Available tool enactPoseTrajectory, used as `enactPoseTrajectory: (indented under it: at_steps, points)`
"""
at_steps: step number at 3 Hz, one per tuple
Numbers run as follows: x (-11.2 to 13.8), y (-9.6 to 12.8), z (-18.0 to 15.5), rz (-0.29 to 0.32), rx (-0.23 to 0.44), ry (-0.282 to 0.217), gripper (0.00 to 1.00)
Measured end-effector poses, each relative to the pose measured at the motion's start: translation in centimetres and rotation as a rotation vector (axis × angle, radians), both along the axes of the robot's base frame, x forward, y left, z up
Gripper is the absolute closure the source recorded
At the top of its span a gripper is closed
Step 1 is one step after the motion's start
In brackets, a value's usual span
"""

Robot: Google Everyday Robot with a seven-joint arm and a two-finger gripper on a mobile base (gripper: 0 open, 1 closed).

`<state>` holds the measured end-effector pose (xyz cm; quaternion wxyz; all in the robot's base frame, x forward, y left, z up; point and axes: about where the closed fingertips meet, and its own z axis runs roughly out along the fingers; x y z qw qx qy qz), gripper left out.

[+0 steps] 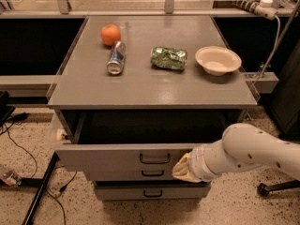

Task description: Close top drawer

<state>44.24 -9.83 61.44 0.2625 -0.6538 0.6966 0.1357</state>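
The top drawer (112, 154) of the grey cabinet stands pulled out, and its dark boxy inside shows under the counter. Its flat front has a small black loop handle (154, 159) at the centre. My gripper (182, 168), wrapped in a tan cover on the end of the white arm (253, 150), comes in from the right. It rests against the drawer fronts just right of the handle, at the lower edge of the top drawer's front.
Two shallower drawers (152, 191) sit below. On the counter (93, 88) lie an orange (110, 34), a can (116, 57) on its side, a green can (168, 57) and a white bowl (218, 60). Cables and a black bar (40, 191) lie on the floor at left.
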Motion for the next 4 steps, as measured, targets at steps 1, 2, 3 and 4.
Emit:
enactPoseTrajectory:
  at_steps: [1,2,3,4]
  points:
    - [2.16,-1.61,4.27,-0.030,-0.044,-0.086,0.11]
    - [2.06,-1.47,4.42,-0.027,-0.044,-0.090,0.00]
    - [2.45,-1.26,4.09,-0.036,-0.038,-0.077,0.00]
    - [2.45,-1.28,4.12,-0.037,-0.038,-0.077,0.00]
